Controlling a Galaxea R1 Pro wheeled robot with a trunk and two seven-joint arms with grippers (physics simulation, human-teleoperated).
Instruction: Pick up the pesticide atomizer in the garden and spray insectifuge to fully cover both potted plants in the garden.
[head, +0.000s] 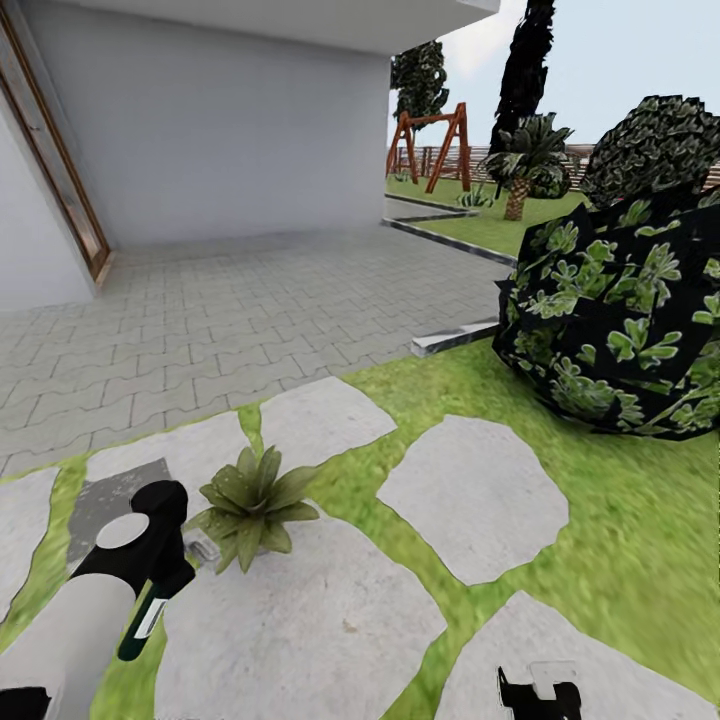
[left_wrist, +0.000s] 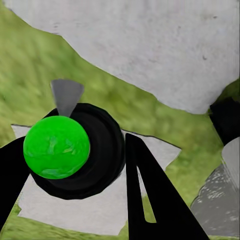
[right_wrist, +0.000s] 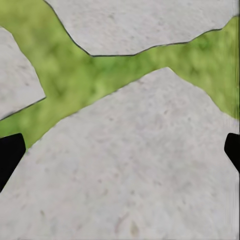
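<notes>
Left pincer (left_wrist: 75, 165) pinching glossy green-capped black atomizer (left_wrist: 75, 150); spiky rosette potted plant (head: 250, 505) beside; right pincer (right_wrist: 120, 150) spread over rough grey stepping stone (right_wrist: 135, 165).

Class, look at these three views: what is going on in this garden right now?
A simulated two-armed robot stands on grey stepping stones set in a lawn. Its left end effector is closed around a black atomizer with a green top, held close to a small potted plant on the stones. The right end effector is open over bare stone, holding nothing. No spray is visible.
</notes>
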